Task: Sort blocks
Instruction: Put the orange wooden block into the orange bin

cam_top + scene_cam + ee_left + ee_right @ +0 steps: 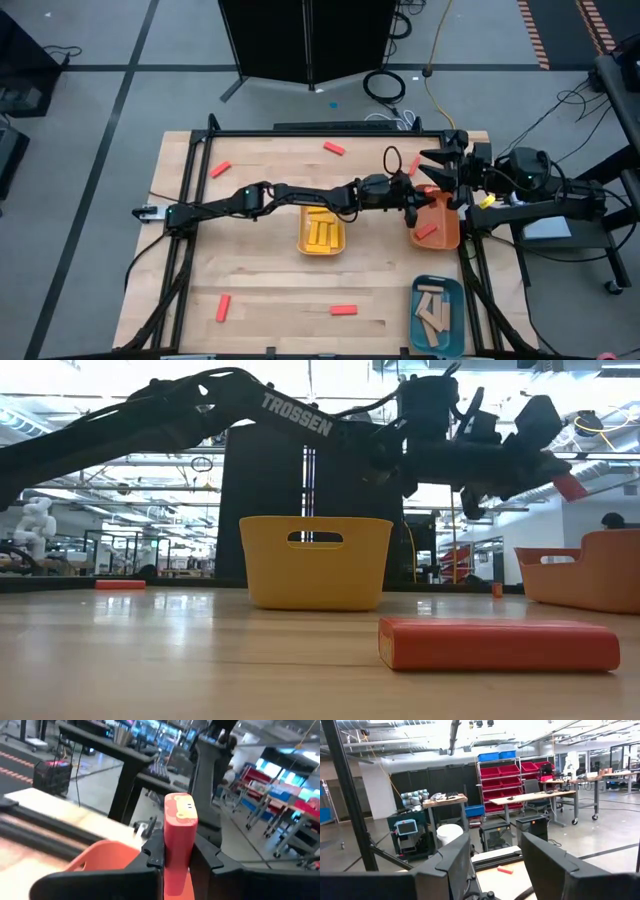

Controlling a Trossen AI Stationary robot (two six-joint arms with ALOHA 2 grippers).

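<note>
The left arm stretches across the table toward three o'clock, its left gripper (177,857) raised over the orange tray (438,222) with both fingers clamped on a red block (179,827) standing on end between them; the right gripper (495,865) waits at the table's two o'clock edge, fingers parted and holding nothing. The yellow tray (322,233) sits mid-table and the teal tray (437,312) at five o'clock; loose red blocks (343,310) lie scattered around them.
</note>
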